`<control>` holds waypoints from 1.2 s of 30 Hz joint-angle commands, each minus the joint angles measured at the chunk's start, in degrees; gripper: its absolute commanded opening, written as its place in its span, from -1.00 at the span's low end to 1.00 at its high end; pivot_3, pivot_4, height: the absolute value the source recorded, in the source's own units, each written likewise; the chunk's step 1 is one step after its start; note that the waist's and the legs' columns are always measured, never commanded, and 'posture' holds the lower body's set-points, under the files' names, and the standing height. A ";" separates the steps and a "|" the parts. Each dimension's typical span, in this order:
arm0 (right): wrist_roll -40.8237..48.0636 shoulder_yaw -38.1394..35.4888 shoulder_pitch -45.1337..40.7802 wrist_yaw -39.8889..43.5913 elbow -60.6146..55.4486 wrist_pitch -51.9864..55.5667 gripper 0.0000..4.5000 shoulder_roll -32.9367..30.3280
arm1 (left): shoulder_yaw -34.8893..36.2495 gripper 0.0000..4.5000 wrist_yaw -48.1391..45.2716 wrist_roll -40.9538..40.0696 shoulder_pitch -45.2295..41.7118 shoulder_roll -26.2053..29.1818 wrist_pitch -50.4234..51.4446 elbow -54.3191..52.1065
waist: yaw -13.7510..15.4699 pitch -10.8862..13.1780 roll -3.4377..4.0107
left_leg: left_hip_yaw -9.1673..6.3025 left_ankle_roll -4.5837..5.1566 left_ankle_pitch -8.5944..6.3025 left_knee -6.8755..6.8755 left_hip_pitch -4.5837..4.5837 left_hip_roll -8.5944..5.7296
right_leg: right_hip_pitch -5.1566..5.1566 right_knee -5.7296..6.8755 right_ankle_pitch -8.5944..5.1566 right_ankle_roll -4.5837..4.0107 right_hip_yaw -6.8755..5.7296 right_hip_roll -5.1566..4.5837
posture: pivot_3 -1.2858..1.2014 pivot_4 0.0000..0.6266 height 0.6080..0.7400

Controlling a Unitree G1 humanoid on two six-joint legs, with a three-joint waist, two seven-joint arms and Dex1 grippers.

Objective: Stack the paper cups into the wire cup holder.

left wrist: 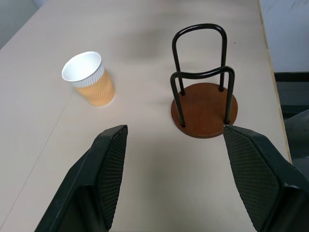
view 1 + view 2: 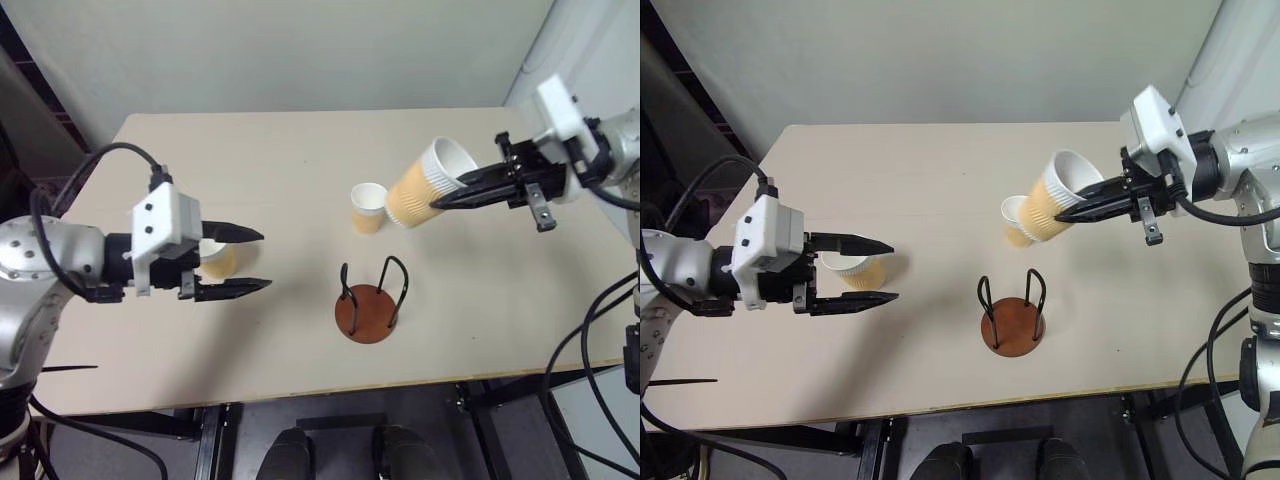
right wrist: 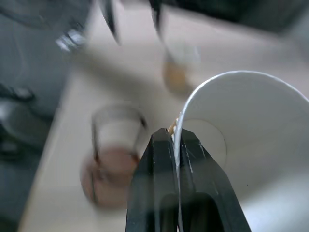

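My right gripper (image 2: 445, 199) is shut on the rim of a tan paper cup (image 2: 420, 188), one finger inside and one outside, and holds it tilted above the table's right half. The right wrist view shows that cup's white inside (image 3: 246, 135) pinched between the fingers (image 3: 159, 159). A second cup (image 2: 368, 208) stands upright just beside it on the table. A third cup (image 2: 218, 262) stands on the left, partly hidden behind my open left gripper (image 2: 265, 260). The wire cup holder (image 2: 366, 305), empty, stands near the front edge; the left wrist view shows the holder (image 1: 203, 104) beside the second cup (image 1: 89, 79).
The beige table (image 2: 280, 150) ends close in front of the holder and at the right, behind my right arm. Black cables (image 2: 600, 330) hang off the table's right side. A light wall runs along the far edge.
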 commanded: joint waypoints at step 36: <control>-21.60 12.48 -10.87 -17.04 33.85 -22.96 0.88 15.72 | -12.61 0.50 21.23 13.45 -11.99 -10.49 2.56 6.07 | -0.14 -0.02 0.02 | -0.04 0.02 0.05 0.06 0.18 0.09 | -0.23 0.69 0.07 -0.23 0.01 -0.22 | 0.03 -0.52 1.00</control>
